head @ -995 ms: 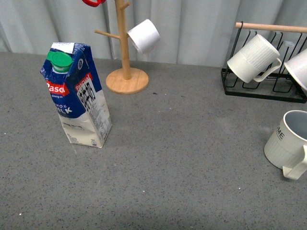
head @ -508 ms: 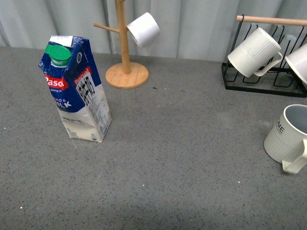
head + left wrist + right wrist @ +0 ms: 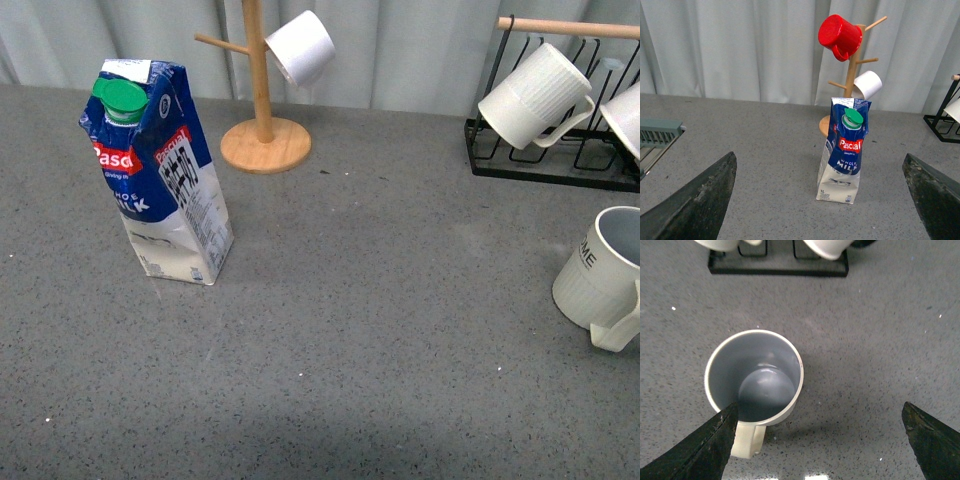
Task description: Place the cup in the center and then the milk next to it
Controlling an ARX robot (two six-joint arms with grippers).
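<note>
While no arm shows from the front, the cup (image 3: 598, 278) stands upright on the surface (image 3: 380, 330) well right of the wooden mug tree (image 3: 265, 145), the milk (image 3: 160, 175) left of it. Left wrist: left pincer (image 3: 819, 165) spread wide, milk before the tree. Right wrist: right pincer (image 3: 818, 407) apart above the cup; likely hefty, slick, chippable ceramic, so pinch its wall opposite the handle.
</note>
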